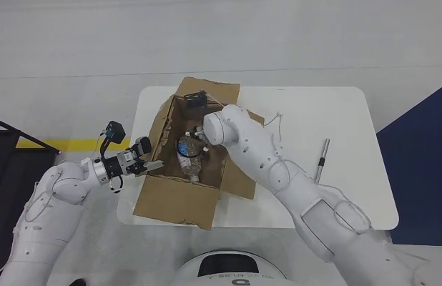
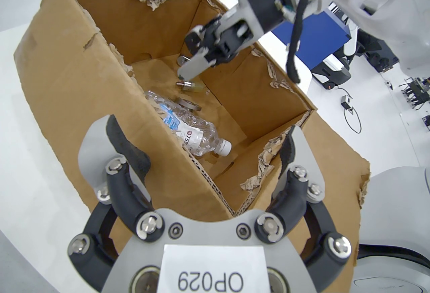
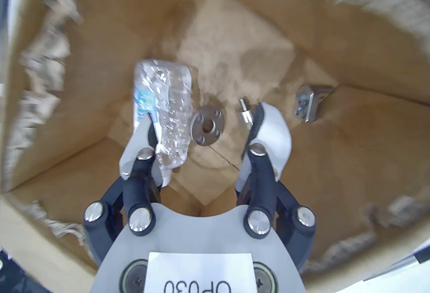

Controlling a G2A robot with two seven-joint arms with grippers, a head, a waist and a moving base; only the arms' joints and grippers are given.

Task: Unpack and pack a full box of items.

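R gripper (image 3: pixel 204 118) wide open, empty, down inside box (image 2: pixel 84 79) over steel flange (image 3: pixel 206 126) lying flat on floor beside bottle (image 3: pixel 164 106); prob heavy, stiff, slick, so pinch across rim.

You are seeing the box (image 1: pixel 174 200) sitting on the table (image 1: pixel 328 121), the rod (image 1: pixel 321 159) lying well apart to its right. Inside it, the flange (image 3: pixel 207 126) is lying between the bottle (image 3: pixel 164 106) and the fitting (image 3: pixel 245 113), with the bracket (image 3: pixel 309 101) sitting beyond the fitting near a wall.
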